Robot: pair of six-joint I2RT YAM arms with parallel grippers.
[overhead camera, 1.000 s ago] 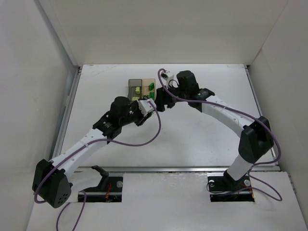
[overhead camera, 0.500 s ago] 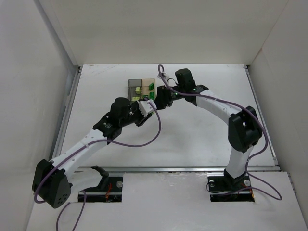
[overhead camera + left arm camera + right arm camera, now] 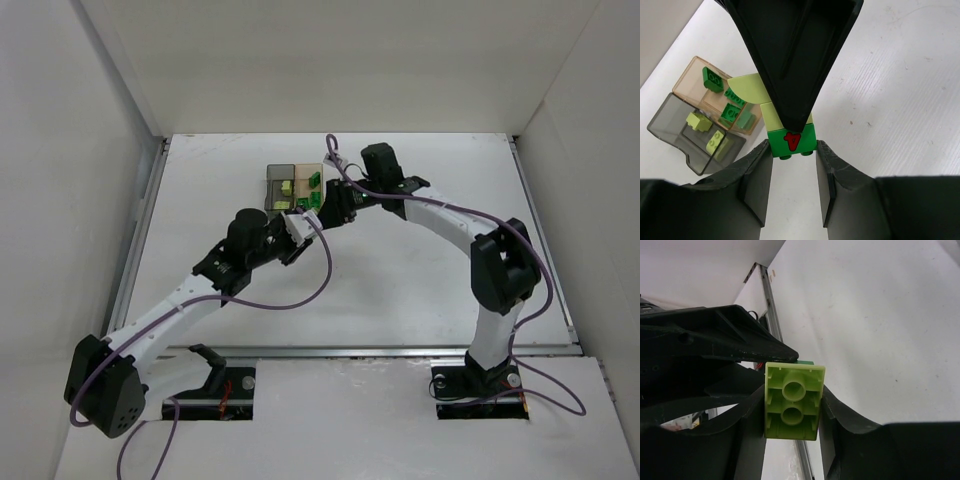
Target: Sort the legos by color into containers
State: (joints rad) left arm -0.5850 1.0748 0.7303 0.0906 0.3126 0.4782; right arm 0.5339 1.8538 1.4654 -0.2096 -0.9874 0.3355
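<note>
Down at the near edge both arms reach forward over the white tabletop and meet in the middle. The left end effector is pinching a small dark green plastic brick with a red mark, one finger pressed on each side. Touching that brick is a pale yellow-green plastic brick. The right end effector has it clamped between its fingers, with the hollow two-tube underside facing the right wrist camera. Both bricks sit near the boxes. Further out, two joined translucent rectangular boxes stand side by side on the tabletop. The smoky grey box carries loose pale yellow-green bricks, and the amber box beside it holds loose dark green bricks.
</note>
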